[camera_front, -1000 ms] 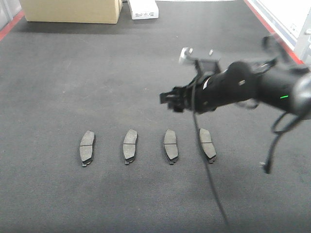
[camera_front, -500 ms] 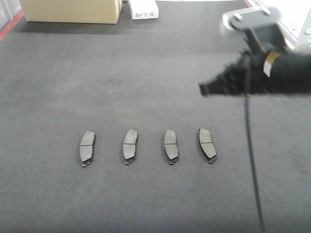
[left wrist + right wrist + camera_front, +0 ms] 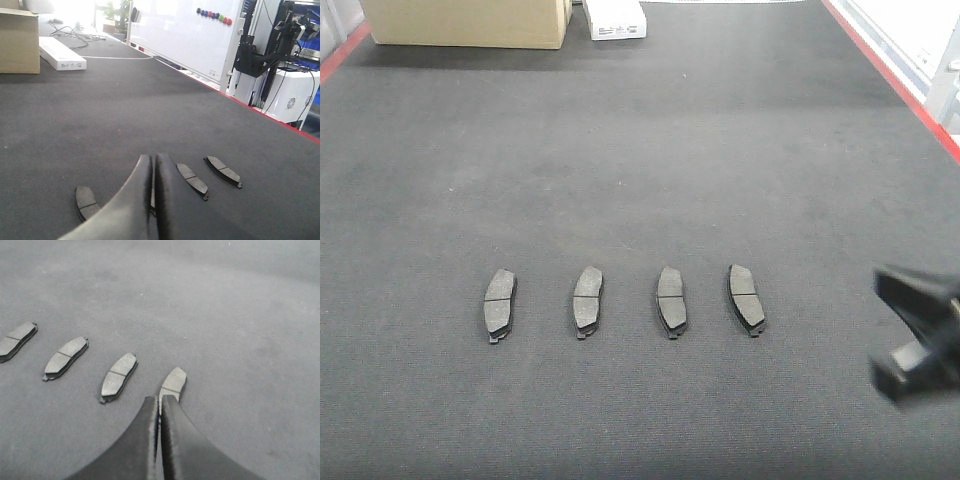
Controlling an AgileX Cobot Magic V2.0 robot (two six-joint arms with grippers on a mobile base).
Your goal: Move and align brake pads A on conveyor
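Front view: your four pads [image 3: 625,301] sit lined up mid-belt [image 3: 620,150] | both grippers, left [image 3: 152,167] and right [image 3: 160,405], pinched together, empty.

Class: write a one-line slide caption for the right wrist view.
Shut right gripper above the conveyor, facing four brake pads in a row.

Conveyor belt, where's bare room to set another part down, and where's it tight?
Open belt stretches between the cardboard box and white box at the far end and the row of four brake pads. Bare strip also runs below the row. Tight: narrow gaps between pads, and beside the right tool.
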